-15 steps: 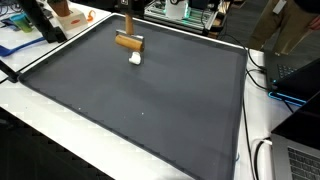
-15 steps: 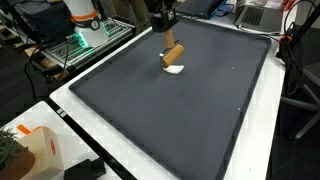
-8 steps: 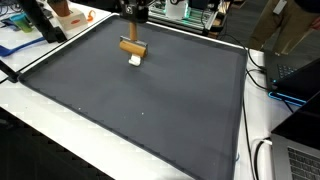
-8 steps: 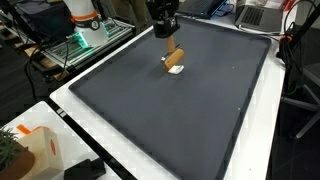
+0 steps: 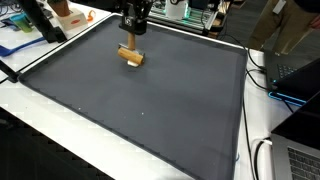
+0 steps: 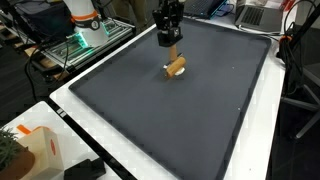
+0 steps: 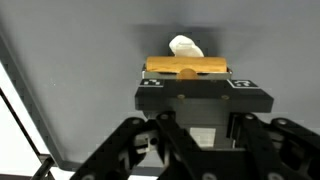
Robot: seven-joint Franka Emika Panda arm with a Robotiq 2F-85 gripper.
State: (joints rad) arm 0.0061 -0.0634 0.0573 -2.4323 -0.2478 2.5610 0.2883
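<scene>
Covering most of both exterior views, the counter (image 5: 262,95) carries a dark mat (image 5: 170,110) with a pale border, and the frame cuts off its near corners. Over the far end hangs the end effector (image 6: 169,41), clenched on the thin stem of a wooden tool (image 6: 177,66). The pinch itself is too small to make out in either exterior view. The tool's crossbar sits tilted just over the mat, and I cannot tell whether it touches the surface. In the wrist view the crossbar lies across the frame beyond the black finger housing, which hides the stem and the fingertips. Smallest is a white lump (image 7: 185,46), peeking out past the crossbar. In an exterior view the lump (image 6: 171,74) is only a sliver under the bar; from the opposite side the bar covers only part of it.
</scene>
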